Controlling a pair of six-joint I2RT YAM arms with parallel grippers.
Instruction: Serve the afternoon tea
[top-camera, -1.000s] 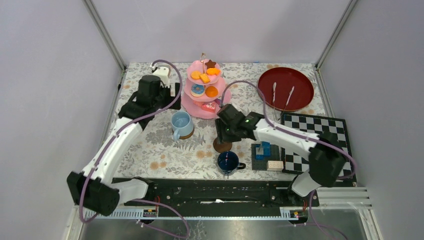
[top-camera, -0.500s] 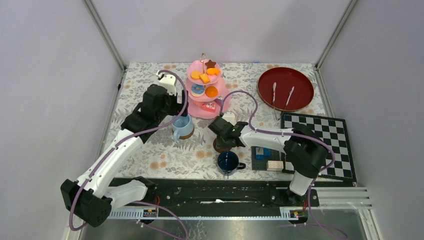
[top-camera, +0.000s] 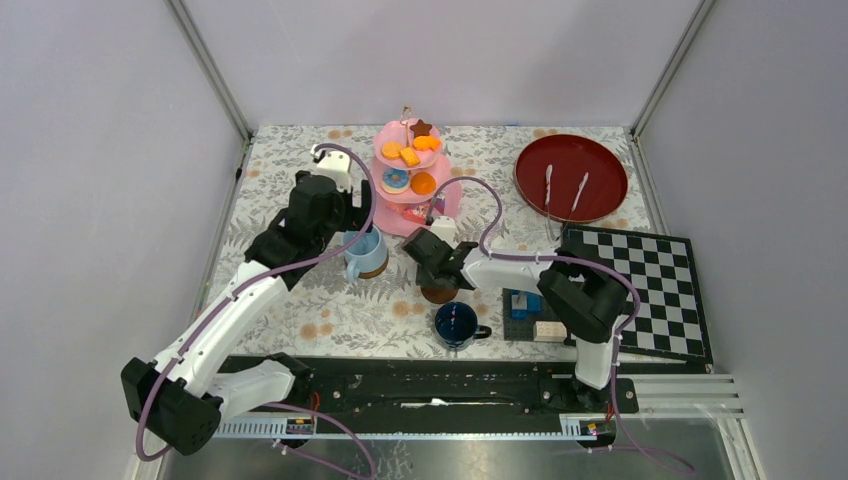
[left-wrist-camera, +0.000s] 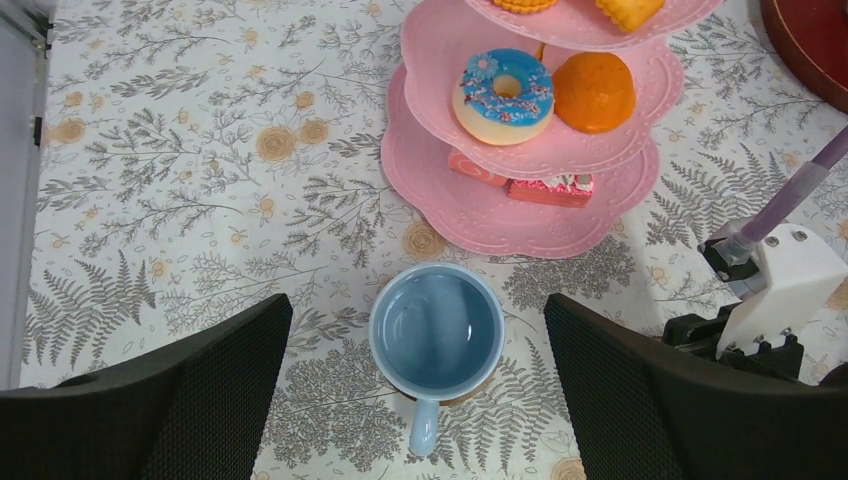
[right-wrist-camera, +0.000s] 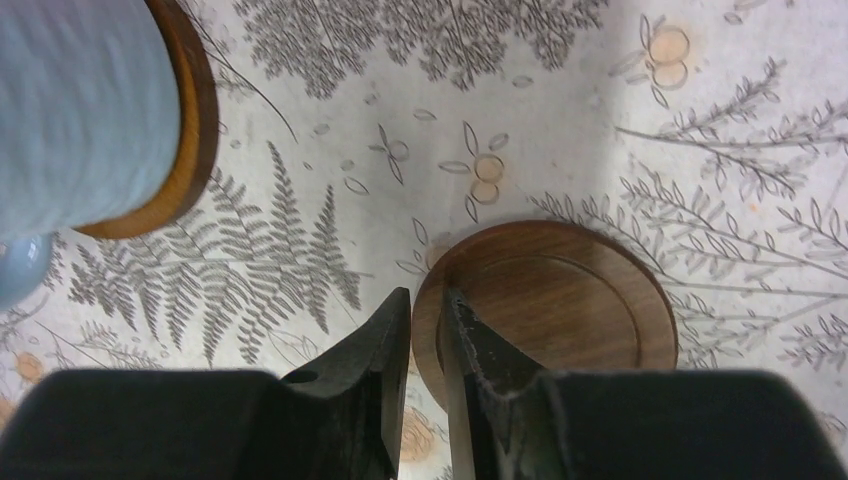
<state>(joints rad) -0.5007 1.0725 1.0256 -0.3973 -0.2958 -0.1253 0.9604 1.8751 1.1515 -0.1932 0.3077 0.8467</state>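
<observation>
Right gripper (right-wrist-camera: 428, 325) pinches, jaws narrow, the left rim of the empty brown saucer (right-wrist-camera: 560, 310), which lies flat on the worktop (right-wrist-camera: 560, 120), right of centre in the wrist view. Saucer is judged light, rigid and smooth. A thin rim pinch may slip, so keep it level.

We find no readable lettering, number or brand in any view: the tablecloth (left-wrist-camera: 150, 150) carries only fern and flower print, the chequered board (top-camera: 650, 280) only black and white squares, the light-blue mug (left-wrist-camera: 436, 330) is plain.
</observation>
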